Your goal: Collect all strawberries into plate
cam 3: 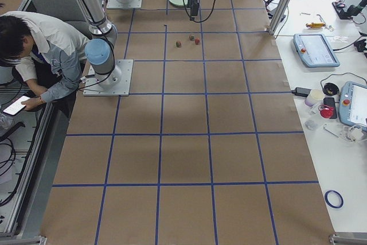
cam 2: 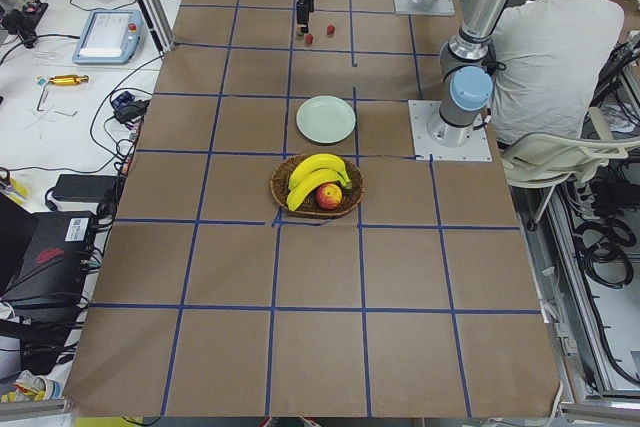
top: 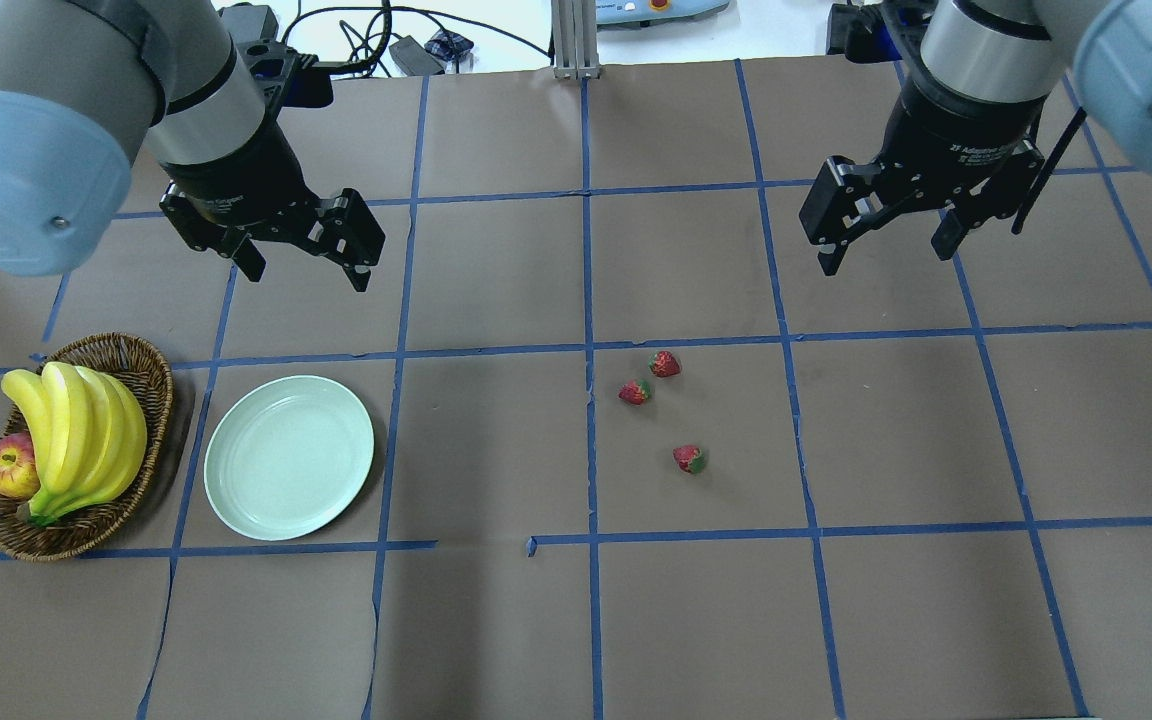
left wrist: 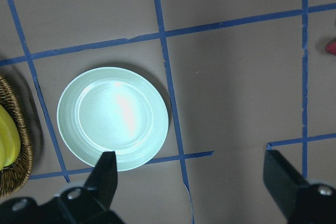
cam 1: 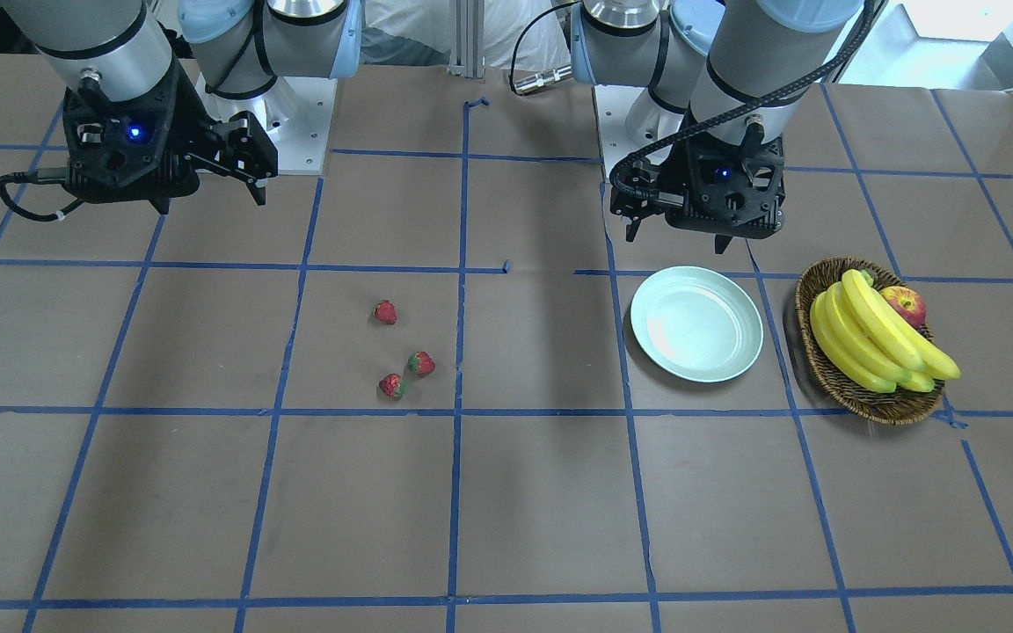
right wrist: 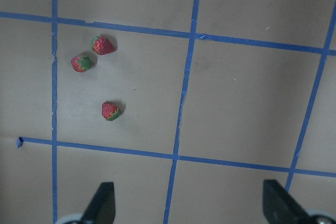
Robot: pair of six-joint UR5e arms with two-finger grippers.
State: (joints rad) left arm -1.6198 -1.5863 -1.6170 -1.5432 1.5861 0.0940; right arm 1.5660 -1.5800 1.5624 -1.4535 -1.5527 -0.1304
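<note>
While both arms hang above the worktop, I read the left gripper and the right gripper as jaws spread wide. Three strawberries lie mid-worktop, far from every edge, on the right arm's side, two close together. The plate sits well apart on the left arm's side, just beside a basket holding bananas and an apple.

Red strawberries with green tops; pale mint plate; brown woven basket; brown table gridded in blue tape.
</note>
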